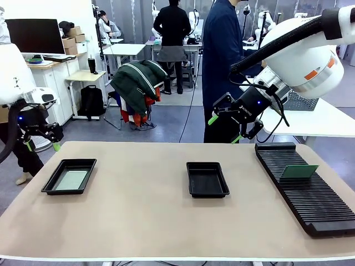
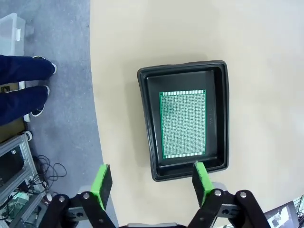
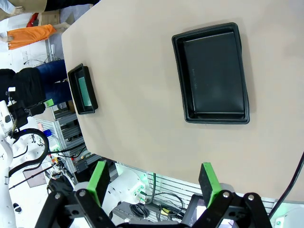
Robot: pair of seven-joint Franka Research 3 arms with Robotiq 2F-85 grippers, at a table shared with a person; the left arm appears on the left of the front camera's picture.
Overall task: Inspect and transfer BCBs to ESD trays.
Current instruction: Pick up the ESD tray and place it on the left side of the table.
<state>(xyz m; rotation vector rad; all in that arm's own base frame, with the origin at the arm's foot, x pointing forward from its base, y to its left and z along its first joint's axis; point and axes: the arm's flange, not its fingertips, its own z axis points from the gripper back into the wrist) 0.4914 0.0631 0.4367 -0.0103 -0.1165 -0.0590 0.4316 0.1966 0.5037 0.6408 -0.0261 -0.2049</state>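
The left claw [image 1: 42, 146] hangs above the bench's [image 1: 144, 216] left edge, jaws apart, holding nothing. Its wrist view looks straight down on the left tray [image 2: 145, 118], where a board [image 2: 183, 123] lies flat, its grid of fine holes plain. From the front that board [image 1: 71, 179] is only a pale patch inside the tray [image 1: 49, 183].

The right claw [image 1: 225, 128] hovers above the far edge, jaws wide and empty. Its wrist view shows the middle tray [image 3: 216, 71] bare inside, with the left tray well apart from it.

The front view adds the rack [image 1: 316, 205] on the right, a second board [image 1: 299, 171] standing in its slots.
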